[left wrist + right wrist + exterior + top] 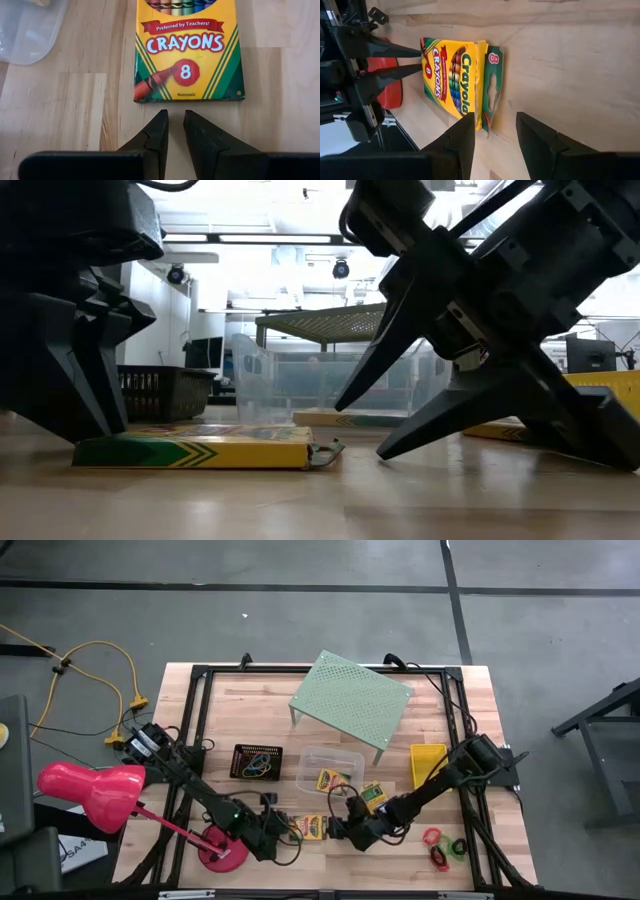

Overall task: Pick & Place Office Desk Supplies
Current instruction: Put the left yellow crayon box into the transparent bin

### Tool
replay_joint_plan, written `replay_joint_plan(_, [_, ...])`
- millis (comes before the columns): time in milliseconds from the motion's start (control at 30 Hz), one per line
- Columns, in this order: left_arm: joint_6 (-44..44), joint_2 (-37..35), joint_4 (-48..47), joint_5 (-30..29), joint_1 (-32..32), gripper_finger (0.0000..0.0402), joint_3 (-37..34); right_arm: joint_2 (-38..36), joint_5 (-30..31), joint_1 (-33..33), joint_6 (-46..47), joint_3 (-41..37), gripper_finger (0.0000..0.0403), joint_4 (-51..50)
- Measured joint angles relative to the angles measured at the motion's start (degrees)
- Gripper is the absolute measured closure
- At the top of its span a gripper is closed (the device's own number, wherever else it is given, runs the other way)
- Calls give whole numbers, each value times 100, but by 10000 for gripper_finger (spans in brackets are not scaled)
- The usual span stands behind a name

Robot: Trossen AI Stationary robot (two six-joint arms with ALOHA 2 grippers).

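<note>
A green-and-yellow crayon box [313,827] lies flat on the wooden table near its front edge, between my two grippers. Its end flap [492,90] stands open toward my right gripper [338,828]. That gripper is open and low, with its fingers [462,135] just short of the flap. My left gripper [175,117] is at the box's other end [187,97], a little short of it. Its fingers are a narrow gap apart with nothing between them. A second box [372,797] lies behind, and a third [332,778] sits in the clear tub [345,758].
A black mesh tray [256,761] holds coloured rubber bands. The yellow basket [428,765] is at the right, and red, green and black rings [442,842] lie at the front right. The pale green perforated shelf [350,700] stands at the back. The pink lamp [90,795] has its red base [222,852] by my left arm.
</note>
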Motion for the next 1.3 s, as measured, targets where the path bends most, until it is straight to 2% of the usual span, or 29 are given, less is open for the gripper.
replay_joint_plan(467, [283, 15, 291, 18, 141, 338, -11, 4, -131, -29, -15, -4, 270, 40])
replay_joint_plan(833, [537, 22, 616, 314, 333, 338, -20, 13, -178, -21, -29, -11, 270, 171])
replay_joint_plan(1300, [538, 22, 697, 389, 371, 338, -20, 15, -719, 97, 304, -9, 270, 262])
